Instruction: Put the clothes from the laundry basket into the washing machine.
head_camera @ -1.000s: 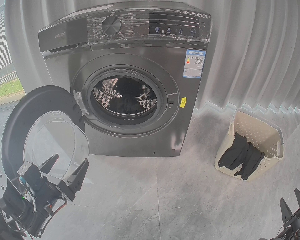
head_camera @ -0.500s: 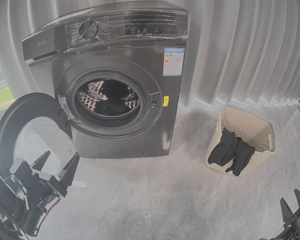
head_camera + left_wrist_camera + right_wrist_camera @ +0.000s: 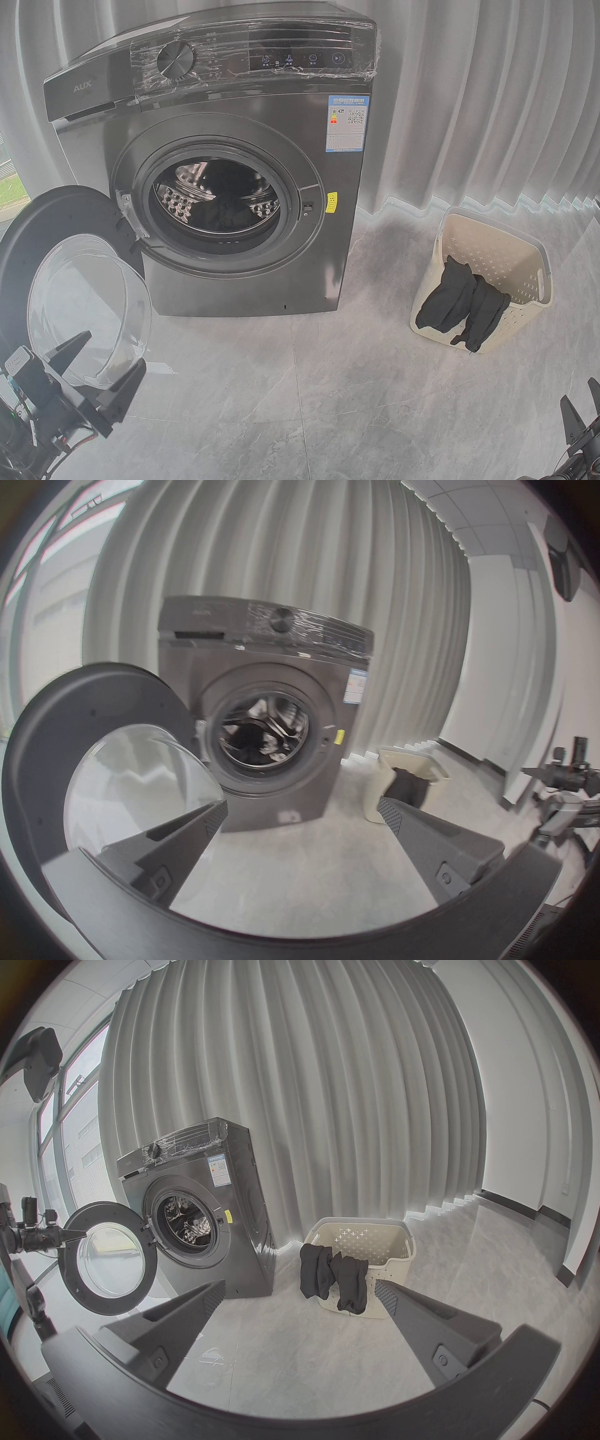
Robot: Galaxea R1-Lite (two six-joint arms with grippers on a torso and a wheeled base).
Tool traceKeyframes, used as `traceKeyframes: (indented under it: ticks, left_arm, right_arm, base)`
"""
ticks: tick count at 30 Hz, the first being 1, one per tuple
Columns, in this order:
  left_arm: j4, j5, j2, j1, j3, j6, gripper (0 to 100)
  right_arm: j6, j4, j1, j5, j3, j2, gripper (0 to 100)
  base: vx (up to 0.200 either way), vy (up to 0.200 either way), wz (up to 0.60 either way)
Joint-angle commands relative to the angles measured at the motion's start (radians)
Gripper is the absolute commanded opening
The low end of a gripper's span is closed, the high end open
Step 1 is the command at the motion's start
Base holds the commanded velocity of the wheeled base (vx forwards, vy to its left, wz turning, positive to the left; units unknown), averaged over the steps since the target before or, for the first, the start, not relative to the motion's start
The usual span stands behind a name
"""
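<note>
Watch your 8 o'clock: the left gripper hangs just in front of the open door of the washing machine, and a careless swing toward the drum could strike the glass or push the door shut. The dark clothes drape over the front rim of the laundry basket at 3 o'clock, so a shallow pinch might drag the basket over. Both claws, including the right gripper at 5 o'clock, are spread wide, holding and touching nothing.
</note>
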Motion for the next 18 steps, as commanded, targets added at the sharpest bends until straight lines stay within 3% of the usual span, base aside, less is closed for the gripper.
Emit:
traceKeyframes:
  ticks: [1, 4, 10, 18]
  left_arm:
    - [0.067, -0.108, -0.093, 0.011, 0.017, -0.034, 100]
    - [0.086, -0.125, -0.094, 0.014, 0.017, -0.028, 100]
    - [0.136, -0.129, -0.111, 0.037, 0.017, -0.039, 100]
    - [0.165, -0.134, -0.146, 0.056, 0.017, -0.041, 100]
  right_arm:
    - [0.002, 0.000, 0.000, 0.001, 0.018, 0.005, 100]
    - [0.003, 0.000, 0.000, 0.001, 0.018, 0.005, 100]
    - [0.010, 0.000, 0.000, 0.002, 0.018, 0.005, 100]
    - [0.010, 0.001, 0.000, 0.002, 0.018, 0.006, 100]
  base:
    - [0.000, 0.000, 0.00]
    - [0.000, 0.000, 0.00]
    - [-0.200, 0.000, 0.00]
    - [0.000, 0.000, 0.00]
